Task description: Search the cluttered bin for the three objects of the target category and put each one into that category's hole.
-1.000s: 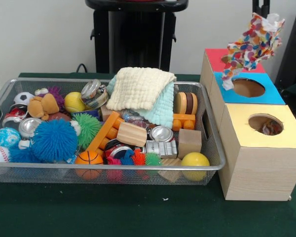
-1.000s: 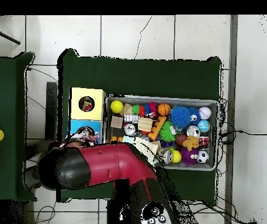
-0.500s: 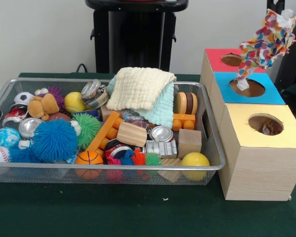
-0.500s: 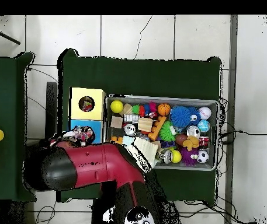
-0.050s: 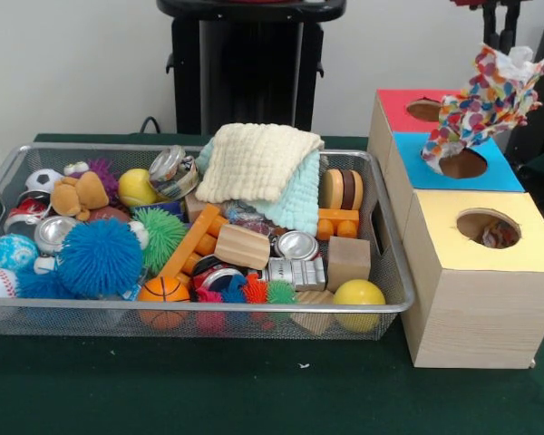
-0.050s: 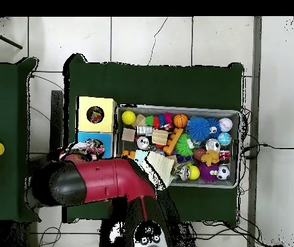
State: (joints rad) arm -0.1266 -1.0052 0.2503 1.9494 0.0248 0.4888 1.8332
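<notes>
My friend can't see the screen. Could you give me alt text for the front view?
A colourful patterned cloth hangs from the gripper above the blue-topped box's hole, in a row of wooden boxes with red, blue and yellow tops. Beside them a wire mesh bin brims with balls, blocks, cans and folded cloths.

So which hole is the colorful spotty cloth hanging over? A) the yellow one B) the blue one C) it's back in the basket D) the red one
B: the spotty cloth hangs right above the hole in the blue box top, not over the yellow top.
</notes>
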